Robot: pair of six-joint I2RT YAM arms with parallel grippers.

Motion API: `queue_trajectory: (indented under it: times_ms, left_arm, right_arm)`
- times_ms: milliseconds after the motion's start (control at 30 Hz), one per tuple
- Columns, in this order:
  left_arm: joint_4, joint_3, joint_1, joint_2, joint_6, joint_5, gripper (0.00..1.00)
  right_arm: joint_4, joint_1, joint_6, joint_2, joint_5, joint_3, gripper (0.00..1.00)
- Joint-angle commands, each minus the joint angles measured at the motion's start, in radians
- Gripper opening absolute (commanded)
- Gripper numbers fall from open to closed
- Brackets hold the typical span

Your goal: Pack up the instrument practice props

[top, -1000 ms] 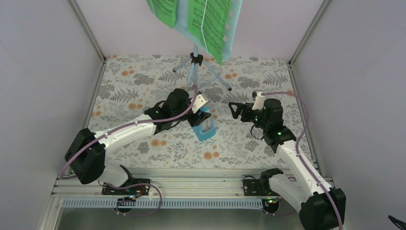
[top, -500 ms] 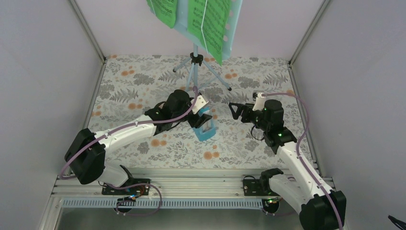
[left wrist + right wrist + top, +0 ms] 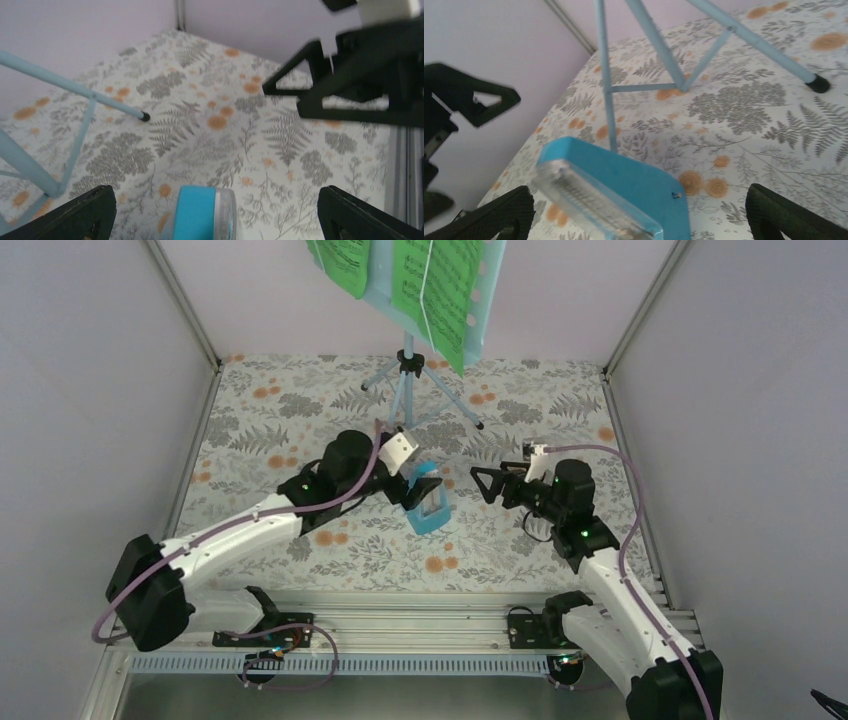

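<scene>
Pale lilac walls [image 3: 90,390] close in 3 sides of the cell, with aluminium posts [image 3: 185,305] running up the 2 back corners. The table [image 3: 290,405] wears a grey fern-and-orange-flower cloth.

The pale blue music stand [image 3: 405,380] is upright at the back centre, its tripod feet splayed on the cloth. Its desk carries the bright green sheet-music pages [image 3: 430,290], of which 2 show.

The small blue metronome [image 3: 430,508] stands upright in mid table, just in front of the tripod.

The left gripper [image 3: 415,490] hangs right at the metronome's upper left. Its jaws are spread wide. In the left wrist view the metronome's top sits between the 2 fingers [image 3: 70,215], touching neither (a clear gap on each side).

The right gripper [image 3: 487,483] is level with the metronome, a little apart on its right and pointing at it. Its jaws gape just as wide and hold nothing.
</scene>
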Motion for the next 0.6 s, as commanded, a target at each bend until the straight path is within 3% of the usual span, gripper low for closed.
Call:
queue_trajectory:
  times_ms: [0,267,567]
  left_arm:
    - [0.055,-0.015,0.02,-0.078,-0.099,-0.059,1.0]
    - [-0.005,-0.02,0.214,-0.161,-0.257,0.029,1.0]
    - [0.011,-0.145,0.24,-0.215,-0.313,-0.011,1.0]
  right_arm:
    - [0.094,0.044,-0.021,-0.066,-0.098,-0.055,0.99]
    - [0.049,0.288,-0.05,-0.055,0.189,-0.041,0.95]
    - [0.113,0.537,-0.012,0.093,0.457,-0.076,0.99]
